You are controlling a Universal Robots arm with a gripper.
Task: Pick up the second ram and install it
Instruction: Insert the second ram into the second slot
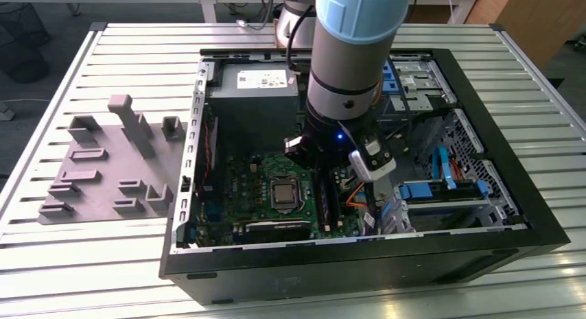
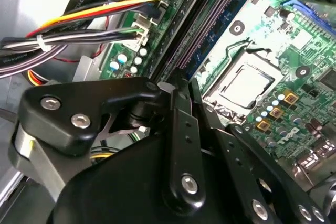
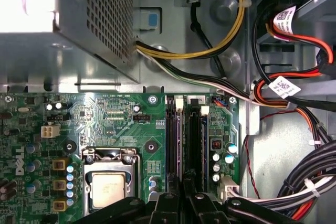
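In the exterior view, the gripper (image 1: 316,164) is seen lowered inside the computer case (image 1: 512,195), just beside the processor socket (image 1: 285,193). In the second wrist view, a thin dark blue second ram (image 2: 207,30) appears seated edgewise in a slot (image 2: 181,35) at the gripper's tip (image 2: 176,82). In the first wrist view, whether the claw (image 3: 185,190) is clamped cannot be told; the second ram (image 3: 177,145) is judged light, stiff and fragile, best held by its long edges.

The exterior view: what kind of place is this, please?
Probably a robotics lab or test workshop for computer assembly. An open computer case lies on a slatted metal table, a robot arm reaches down over its green motherboard, and a grey holder tray lies at the exterior view's left.
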